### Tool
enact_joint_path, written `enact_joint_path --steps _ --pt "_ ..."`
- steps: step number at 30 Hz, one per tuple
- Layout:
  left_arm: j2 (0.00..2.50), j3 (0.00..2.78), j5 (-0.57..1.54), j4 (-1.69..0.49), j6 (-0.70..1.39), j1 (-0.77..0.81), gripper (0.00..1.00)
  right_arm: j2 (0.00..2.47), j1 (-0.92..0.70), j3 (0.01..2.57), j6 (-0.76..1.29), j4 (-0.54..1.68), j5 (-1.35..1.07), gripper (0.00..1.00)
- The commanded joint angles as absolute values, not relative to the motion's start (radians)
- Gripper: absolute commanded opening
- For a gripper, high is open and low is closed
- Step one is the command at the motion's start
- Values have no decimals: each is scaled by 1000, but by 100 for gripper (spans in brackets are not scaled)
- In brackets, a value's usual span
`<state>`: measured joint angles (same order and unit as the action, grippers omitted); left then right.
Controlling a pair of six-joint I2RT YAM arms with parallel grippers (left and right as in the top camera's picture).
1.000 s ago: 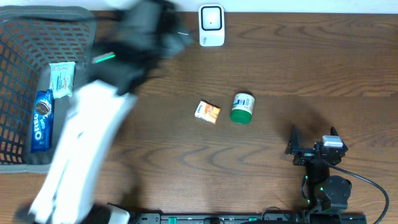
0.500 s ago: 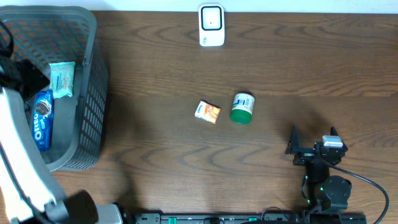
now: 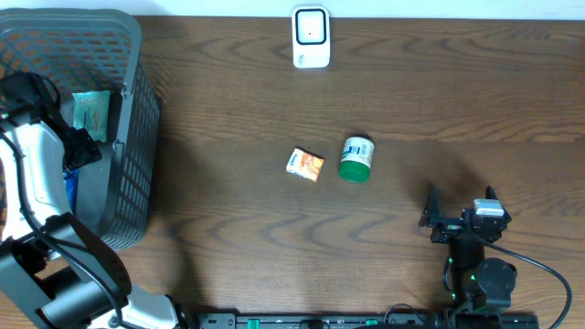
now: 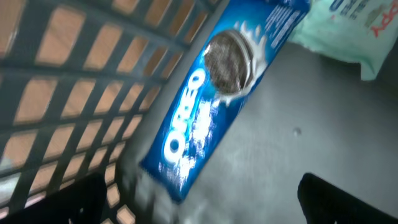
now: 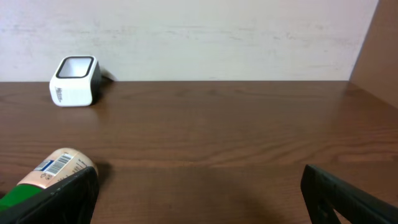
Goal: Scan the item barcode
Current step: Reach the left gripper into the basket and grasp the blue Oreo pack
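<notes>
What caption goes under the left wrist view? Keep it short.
Open left gripper above a blue Oreo pack on the basket floor, mint packet alongside.

Surface [image 3: 411,110]: dark brown wood grain. Basket [image 3: 128,55] at 9 o'clock: grey mesh. Inside it, Oreo pack [image 4: 211,106] blue with white lettering and a dark cookie print; pouch [image 4: 348,31] mint green. Scanner [image 3: 311,37] at 12 o'clock: white, dark window. Centre: bottle [image 3: 356,158] green with a white label; packet [image 3: 305,164] orange and white. My left arm [image 3: 32,174]: white and black.
</notes>
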<state>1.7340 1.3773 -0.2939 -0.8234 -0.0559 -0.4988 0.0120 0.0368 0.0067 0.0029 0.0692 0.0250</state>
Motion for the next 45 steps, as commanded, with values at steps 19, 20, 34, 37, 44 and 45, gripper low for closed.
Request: enact_joint_path --steps 19,20,34,37,44,45 --pt "1995 1327 -274 -642 -183 -622 100 7 30 6 -9 72 23 99" --pt "2008 1327 -274 -642 -183 -621 100 7 30 6 -9 72 23 99" --pt "2011 1343 -142 -680 -91 -599 8 7 30 6 -9 72 23 99" --pt "1931 1390 -142 -737 -91 -586 8 7 30 6 -9 72 23 99" --pt "1534 1522 -141 -770 44 -581 8 7 30 6 -9 72 23 99" --pt "1466 1538 -137 -758 73 -581 8 7 30 6 -9 72 23 99"
